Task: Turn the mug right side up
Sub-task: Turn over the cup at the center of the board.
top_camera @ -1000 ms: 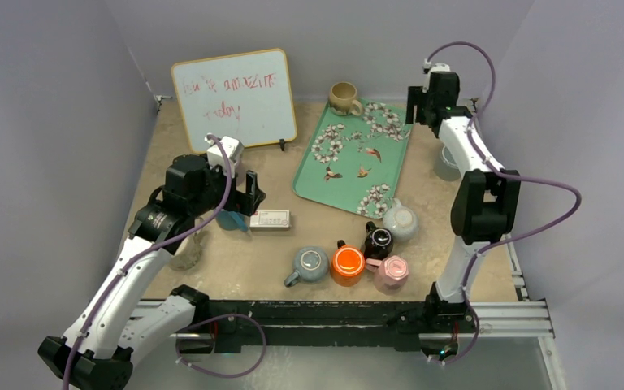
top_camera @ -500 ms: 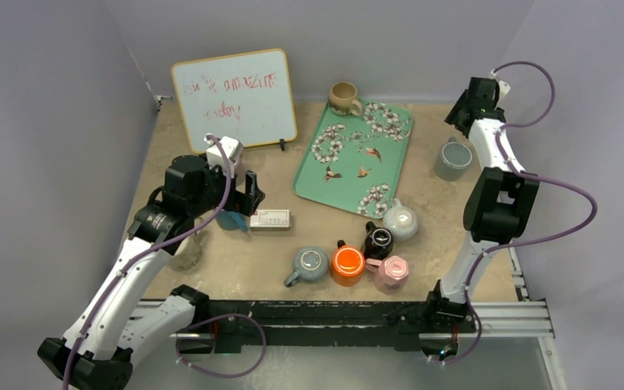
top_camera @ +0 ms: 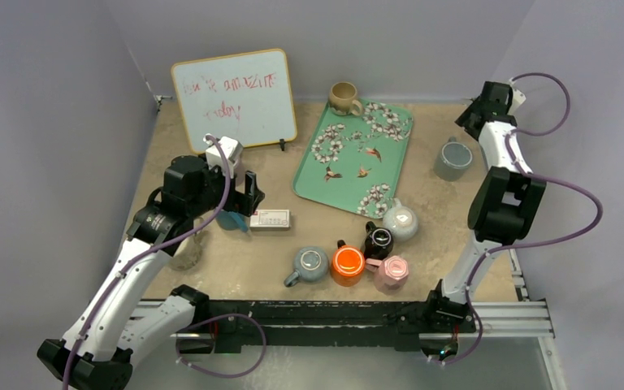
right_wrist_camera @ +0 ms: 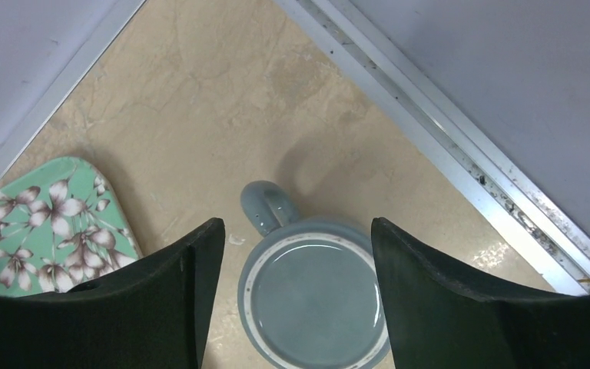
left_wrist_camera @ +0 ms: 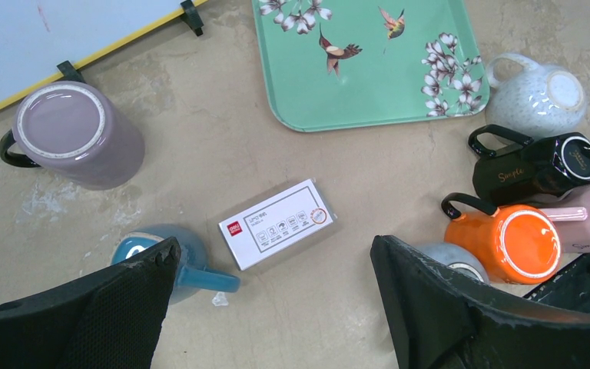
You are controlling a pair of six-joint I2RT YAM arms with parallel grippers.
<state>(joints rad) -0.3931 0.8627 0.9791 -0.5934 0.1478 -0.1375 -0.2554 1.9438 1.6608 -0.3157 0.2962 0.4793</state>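
Right end effector [right_wrist_camera: 293, 231]: jaws wide, empty.
Above grey mug [right_wrist_camera: 315, 300] standing on tabletop [right_wrist_camera: 223, 92]; no contact. Left end effector [left_wrist_camera: 274, 246] likewise wide, empty.

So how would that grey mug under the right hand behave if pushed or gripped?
The grey mug looks glossy and glazed, so probably rigid but slippery. Standing upside down and fairly squat, it would likely slide rather than tip.

You've bare table [right_wrist_camera: 200, 92] round the grey mug [right_wrist_camera: 315, 300] — it stands clear. Wall rail [right_wrist_camera: 445, 154] close on its right, tray [right_wrist_camera: 46, 223] apart on its left.
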